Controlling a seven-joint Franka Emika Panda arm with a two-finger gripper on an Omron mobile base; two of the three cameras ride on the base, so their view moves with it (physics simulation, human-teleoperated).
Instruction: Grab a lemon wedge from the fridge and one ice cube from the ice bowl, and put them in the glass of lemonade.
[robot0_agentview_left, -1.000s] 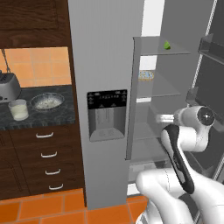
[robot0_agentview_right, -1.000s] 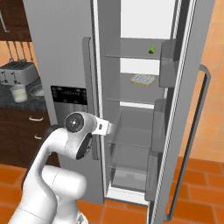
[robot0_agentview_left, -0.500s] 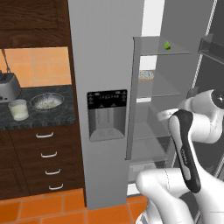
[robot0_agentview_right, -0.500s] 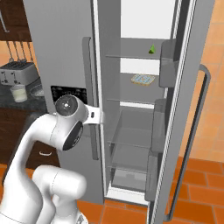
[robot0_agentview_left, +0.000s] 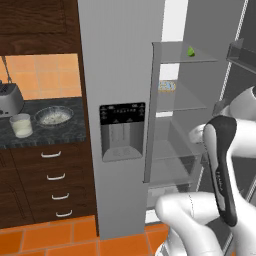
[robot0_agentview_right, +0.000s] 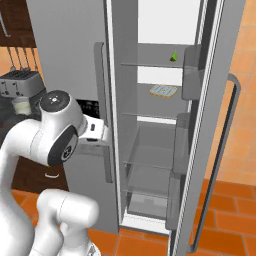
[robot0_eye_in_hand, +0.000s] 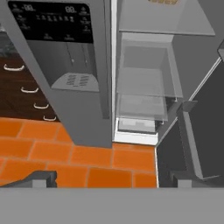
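Risen higher and swung nearer the fridge (robot0_agentview_left: 120, 100) since before, gripper (robot0_eye_in_hand: 109, 178) spread wide, holding nothing; lemon wedge (robot0_agentview_left: 190, 51) on top shelf; ice bowl (robot0_agentview_left: 53, 116) beside glass of lemonade (robot0_agentview_left: 21, 125) on counter.

Dark speckled counter (robot0_agentview_left: 47, 131) at left, over dark wood drawers (robot0_agentview_left: 52, 185) with pale curved handles — four in a column. Grey toaster (robot0_agentview_left: 10, 99) at the counter's left end, against an orange tiled backsplash (robot0_agentview_left: 42, 75). Orange floor tiles (robot0_eye_in_hand: 65, 153) below. Flat pale packet (robot0_agentview_right: 163, 90) on a glass shelf — contents unclear.
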